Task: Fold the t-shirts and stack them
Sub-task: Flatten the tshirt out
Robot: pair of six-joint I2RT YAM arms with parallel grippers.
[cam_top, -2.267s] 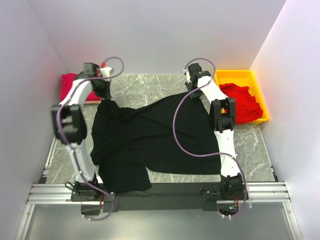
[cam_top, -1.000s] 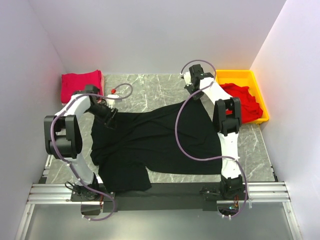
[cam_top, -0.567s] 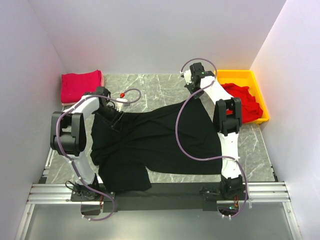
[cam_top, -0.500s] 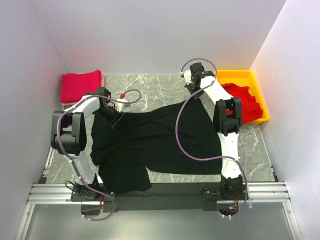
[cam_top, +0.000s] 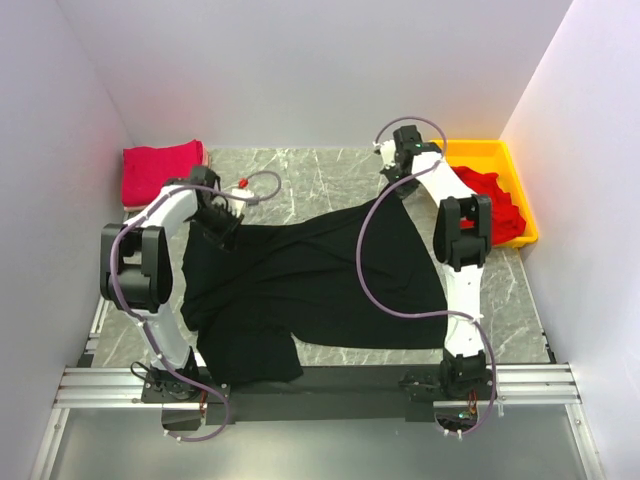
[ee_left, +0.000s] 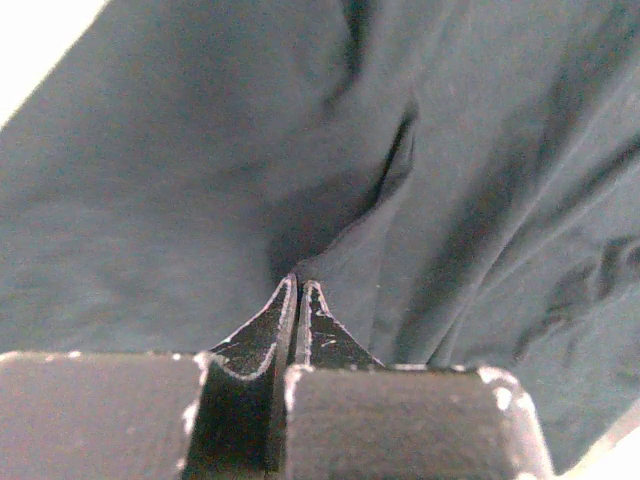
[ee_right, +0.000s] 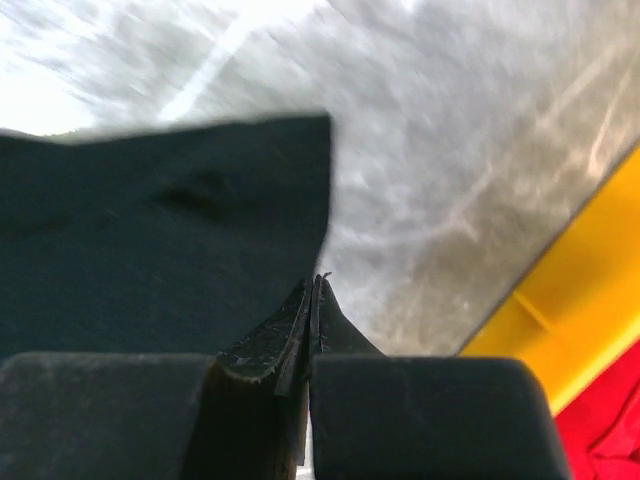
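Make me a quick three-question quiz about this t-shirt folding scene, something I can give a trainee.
1. True or false: the yellow tray holds a crumpled red t-shirt.
2. What is the left gripper pinching? A: the black t-shirt. B: a cable. C: nothing.
3. Fill in: the folded red t-shirt lies at the far ___ corner of the table.
Key: 1 true; 2 A; 3 left.
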